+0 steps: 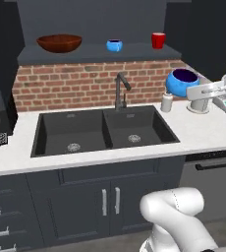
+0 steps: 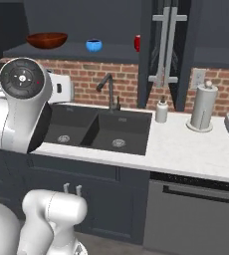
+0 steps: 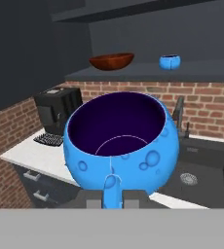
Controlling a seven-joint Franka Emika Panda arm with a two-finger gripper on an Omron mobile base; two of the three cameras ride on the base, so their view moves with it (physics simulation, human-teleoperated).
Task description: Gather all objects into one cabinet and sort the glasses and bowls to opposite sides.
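While raised above counter, gripper [image 3: 113, 198] pinches handle of blue mug [image 3: 121, 141], jaws nearly closed.

Glossy blue mug [image 3: 120, 141], matt brick wall [image 1: 85, 81]

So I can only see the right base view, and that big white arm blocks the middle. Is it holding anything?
Observer: Yes. In the hand view the tool is shut on the handle of a blue mug.
Operator: Anything inside it?
Observer: No, its dark inside is bare.
Operator: And the red thing half behind the door?
Observer: A red cup, upright on the cabinet shelf, to the right of the blue bowl.
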